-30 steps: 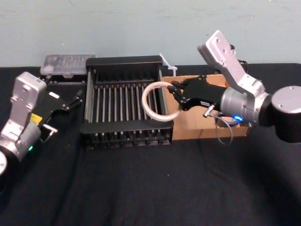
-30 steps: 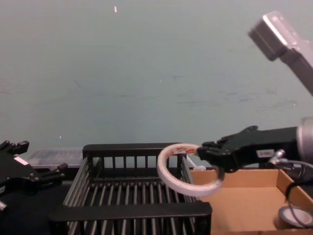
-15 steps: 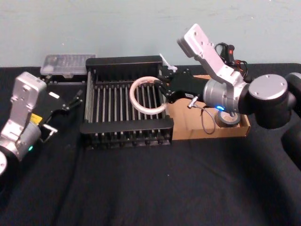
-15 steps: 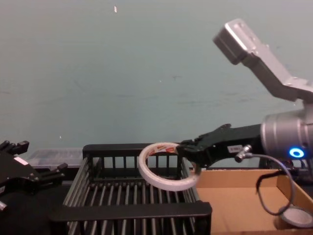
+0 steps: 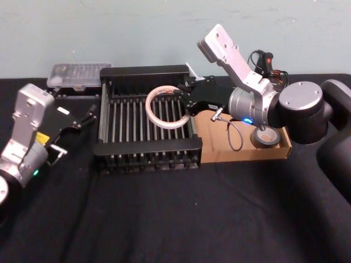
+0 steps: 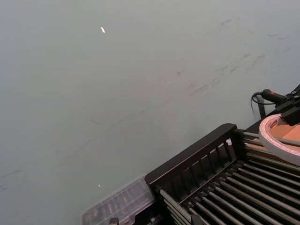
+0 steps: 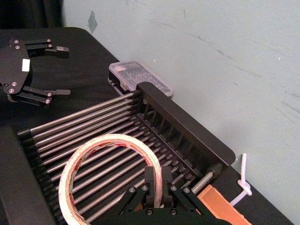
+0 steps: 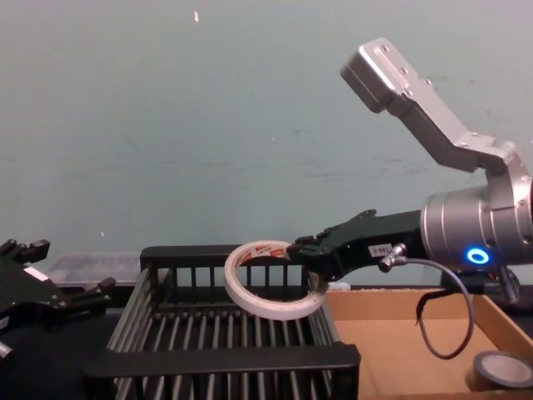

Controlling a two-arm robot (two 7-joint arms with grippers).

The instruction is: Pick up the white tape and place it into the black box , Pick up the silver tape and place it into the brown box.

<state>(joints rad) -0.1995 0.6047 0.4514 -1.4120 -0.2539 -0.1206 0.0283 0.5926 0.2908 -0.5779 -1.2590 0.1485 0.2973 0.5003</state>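
The white tape point(image 7: 66, 178) hung tilted above the bars of the black box point(image 5: 145, 147), its band pinched between the closed fingers of the right gripper point(image 5: 189, 105), presumably so a release would drop it inside. The left gripper point(image 7: 55, 70) sat spread open, idle beside that box. Red print ringed the roll's core, and a small label marked the right gripper; neither was legible.
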